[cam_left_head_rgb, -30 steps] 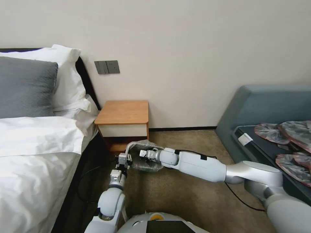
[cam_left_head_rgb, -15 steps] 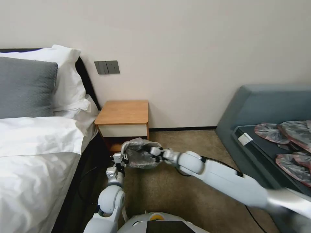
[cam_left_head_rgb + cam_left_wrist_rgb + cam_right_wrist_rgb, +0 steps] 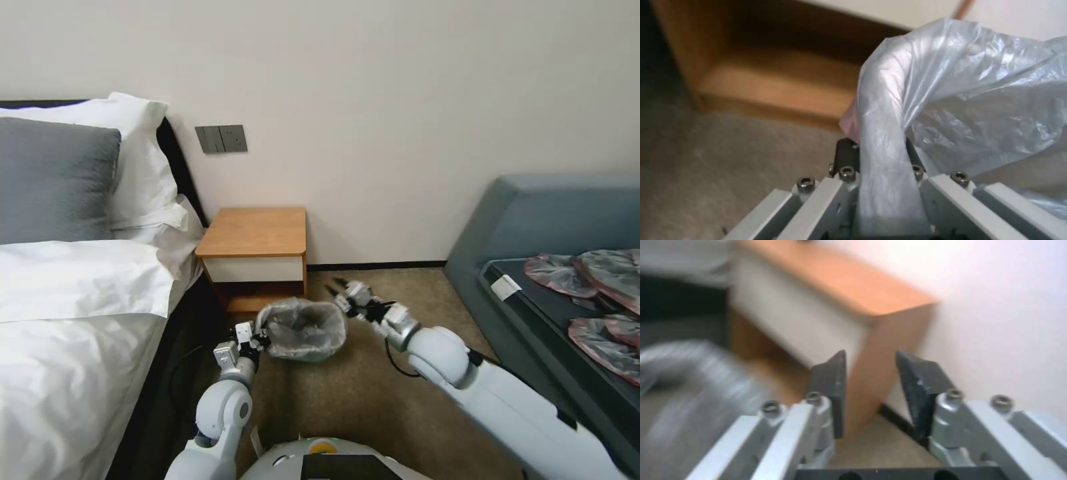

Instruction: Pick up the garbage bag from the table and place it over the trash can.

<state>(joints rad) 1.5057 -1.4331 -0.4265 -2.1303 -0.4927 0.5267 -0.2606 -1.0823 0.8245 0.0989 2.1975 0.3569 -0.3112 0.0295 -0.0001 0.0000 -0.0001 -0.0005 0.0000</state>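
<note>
The garbage bag (image 3: 303, 327), crinkly grey plastic, sits open-mouthed over the trash can (image 3: 308, 356) on the carpet in front of the table (image 3: 253, 230). Only a pale strip of the can shows beneath the plastic. My left gripper (image 3: 257, 337) is shut on the bag's left rim. In the left wrist view the film (image 3: 973, 100) runs between the black pads (image 3: 846, 155) of this gripper (image 3: 876, 156). My right gripper (image 3: 340, 289) hangs open just right of the bag, touching nothing. In its own view this gripper (image 3: 870, 356) faces the table (image 3: 840, 283), with the bag (image 3: 693, 373) a blur beside it.
A bed (image 3: 67, 300) with white sheets borders the left. On the right a grey-blue sofa (image 3: 553, 220) carries several flattened grey-pink bags (image 3: 587, 273). A black cable (image 3: 399, 353) hangs in a loop from the right arm. The wall stands close behind the table.
My right gripper has come out of the bag's mouth and swung up and to the right, now open. The bag has spread over the can. The left gripper keeps its hold, shifted down.
</note>
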